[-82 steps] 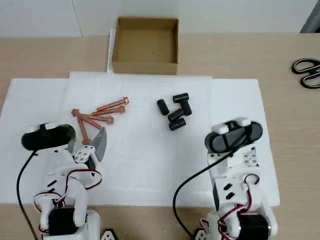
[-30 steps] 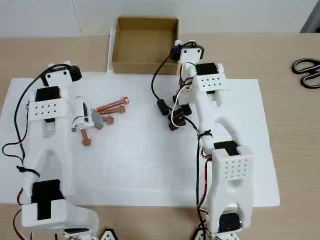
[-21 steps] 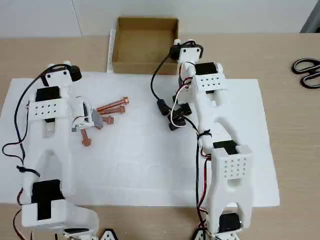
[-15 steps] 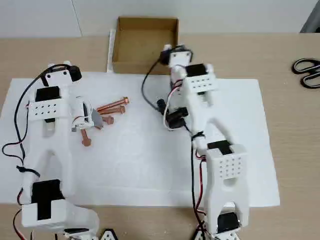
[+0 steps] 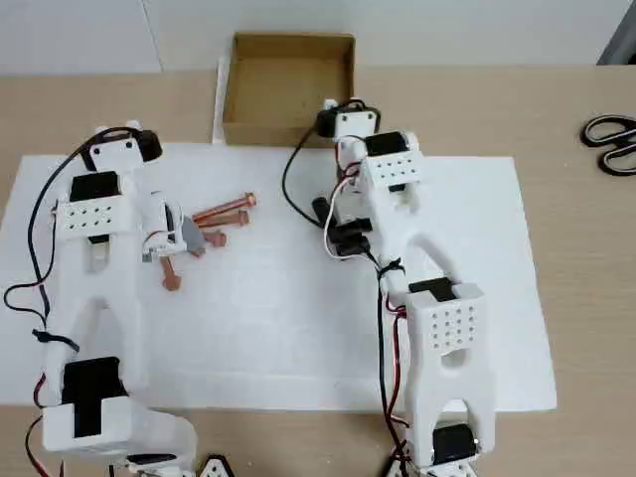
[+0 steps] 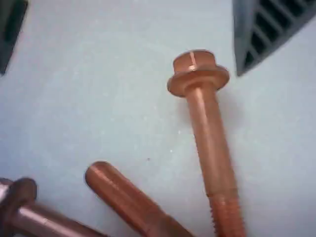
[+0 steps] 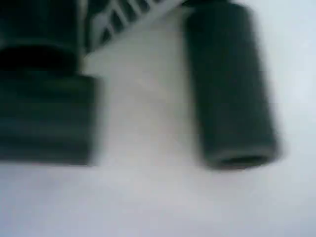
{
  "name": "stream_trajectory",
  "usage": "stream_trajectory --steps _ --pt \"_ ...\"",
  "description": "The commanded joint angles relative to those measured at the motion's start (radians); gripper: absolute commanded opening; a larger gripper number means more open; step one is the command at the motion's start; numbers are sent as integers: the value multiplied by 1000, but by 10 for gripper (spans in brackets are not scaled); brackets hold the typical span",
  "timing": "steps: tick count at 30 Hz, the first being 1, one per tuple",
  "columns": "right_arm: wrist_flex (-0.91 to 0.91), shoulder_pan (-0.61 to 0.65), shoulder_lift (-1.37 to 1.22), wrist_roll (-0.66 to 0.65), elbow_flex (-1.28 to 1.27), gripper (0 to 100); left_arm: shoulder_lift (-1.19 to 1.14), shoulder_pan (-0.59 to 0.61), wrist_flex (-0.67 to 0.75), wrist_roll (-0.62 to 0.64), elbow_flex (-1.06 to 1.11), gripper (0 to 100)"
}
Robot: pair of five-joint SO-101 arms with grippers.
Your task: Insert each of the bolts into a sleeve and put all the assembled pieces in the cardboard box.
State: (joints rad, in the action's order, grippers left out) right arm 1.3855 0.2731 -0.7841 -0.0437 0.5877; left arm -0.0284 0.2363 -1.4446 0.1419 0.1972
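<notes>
Left tool [image 5: 177, 238] hangs with jaws apart over the copper bolts [image 5: 224, 211], which lie loose at ten o'clock on the white sheet [image 5: 268, 328]. Right tool [image 5: 343, 204] sits over the black sleeves [image 5: 350, 238] near centre; apart or together, I cannot tell. Cardboard box [image 5: 288, 134] stands at twelve o'clock on the bench [image 5: 581, 248], brown floor showing.

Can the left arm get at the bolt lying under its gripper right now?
Probably yes: the left gripper is open over the bolt, which lies flat on the white sheet, its head clear of the neighbouring bolt.
</notes>
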Motion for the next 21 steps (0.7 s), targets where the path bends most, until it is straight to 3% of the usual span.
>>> stream_trajectory --steps 1,7,21 --pt "10 -12 -39 8 0 13 14 -8 -9 -6 -41 280" --pt "39 -56 -24 0 2 5 14 -8 -9 -6 -41 280" --pt "280 -64 288 -86 20 4 12 -40 -46 -11 -59 280"
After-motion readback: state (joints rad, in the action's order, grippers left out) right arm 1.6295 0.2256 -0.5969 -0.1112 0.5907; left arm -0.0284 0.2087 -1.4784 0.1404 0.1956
